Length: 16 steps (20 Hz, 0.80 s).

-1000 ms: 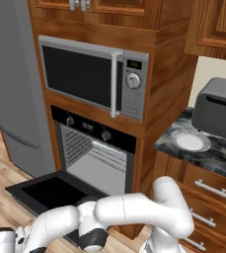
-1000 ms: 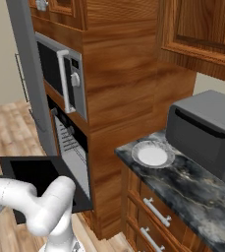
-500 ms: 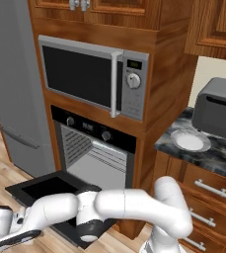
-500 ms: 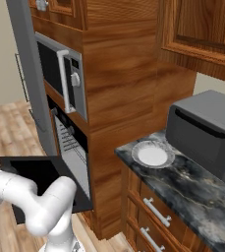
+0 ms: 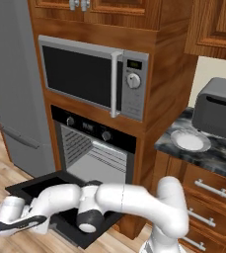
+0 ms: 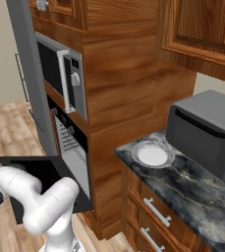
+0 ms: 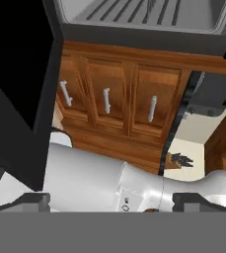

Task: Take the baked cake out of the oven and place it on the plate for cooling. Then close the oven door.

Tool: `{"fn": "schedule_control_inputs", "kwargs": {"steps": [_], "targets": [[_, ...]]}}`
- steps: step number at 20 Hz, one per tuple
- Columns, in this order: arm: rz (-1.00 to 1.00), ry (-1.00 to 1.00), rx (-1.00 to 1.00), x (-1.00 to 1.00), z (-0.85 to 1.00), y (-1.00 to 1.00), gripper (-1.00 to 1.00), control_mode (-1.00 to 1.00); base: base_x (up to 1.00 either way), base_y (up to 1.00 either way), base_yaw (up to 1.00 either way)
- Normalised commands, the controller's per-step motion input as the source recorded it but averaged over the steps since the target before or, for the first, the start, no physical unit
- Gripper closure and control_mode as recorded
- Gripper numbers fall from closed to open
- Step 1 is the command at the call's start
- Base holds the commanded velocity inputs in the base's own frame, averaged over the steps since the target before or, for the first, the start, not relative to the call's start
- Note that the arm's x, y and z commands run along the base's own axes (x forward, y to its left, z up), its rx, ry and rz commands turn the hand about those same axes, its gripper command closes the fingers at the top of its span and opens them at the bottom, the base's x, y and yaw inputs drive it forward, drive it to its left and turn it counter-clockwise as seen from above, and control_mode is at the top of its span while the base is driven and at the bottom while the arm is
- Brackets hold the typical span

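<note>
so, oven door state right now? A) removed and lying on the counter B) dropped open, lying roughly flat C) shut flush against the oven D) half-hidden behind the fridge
B: the oven door hangs down open, roughly level in front of the oven, with the wire racks inside exposed; the right base view shows the same black panel jutting out flat.

At twelve o'clock you have the oven [image 7: 139,15], its pale inside ribbed with wire racks [image 7: 129,11]. The black oven door [image 7: 16,94] slants down your nine o'clock side. Dead centre, three wooden cabinet doors [image 7: 119,99] carry silver handles [image 7: 106,100]. At three o'clock runs the dark desk [image 7: 176,133] edge.
</note>
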Motion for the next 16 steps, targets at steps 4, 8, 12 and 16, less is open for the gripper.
{"fn": "schedule_control_inputs", "kwargs": {"steps": [4, 8, 12, 16], "targets": [[-0.02, -0.19, 0.31, 0.08, 0.34, -1.00, -1.00, -1.00, 0.00, 0.00, 0.00], [0.00, -0.32, 0.38, 0.00, 0.66, -1.00, -1.00, -1.00, 0.00, 0.00, 0.00], [0.00, -0.46, 0.51, 0.00, 0.74, -1.00, -1.00, -1.00, 0.00, 0.00, 0.00], [0.00, -0.40, 0.42, -0.36, 0.60, -1.00, -1.00, -1.00, 0.00, 0.00, 0.00]]}}
